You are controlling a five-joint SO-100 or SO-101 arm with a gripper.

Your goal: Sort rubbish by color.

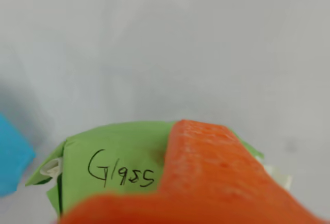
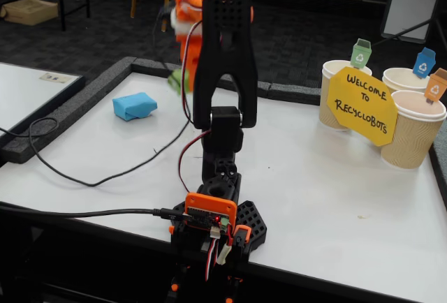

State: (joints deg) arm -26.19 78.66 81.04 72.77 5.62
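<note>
Two small folded paper lumps make up the rubbish, and one is being handled now. The light green folded paper lump (image 1: pixel 121 157), with "Glass" handwritten on it in black, fills the lower centre of the wrist view, pressed against a blurred orange finger (image 1: pixel 211 167) of the claw (image 1: pixel 170 203) — it looks gripped, though the second finger is not clearly in frame. In the fixed view a blurred sliver of green (image 2: pixel 174 79) shows at the upper centre, beside the orange gripper (image 2: pixel 183 58), seemingly off the white tabletop (image 2: pixel 335 191).

The light blue folded paper lump (image 2: pixel 134 105) lies on the table at the left of the fixed view, and peeks in at the lower left edge of the wrist view (image 1: pixel 13 154).

By my reading, the pick is done and the carry is in hand. Next comes a swing toward the beige ribbed paper cups (image 2: pixel 412 132) at the right — the one with the green tag (image 2: pixel 360 53), behind the yellow sign (image 2: pixel 362 105), seems the target.

The black arm (image 2: pixel 222 65) stands tall, reaching away from its base toward the far table edge.
</note>
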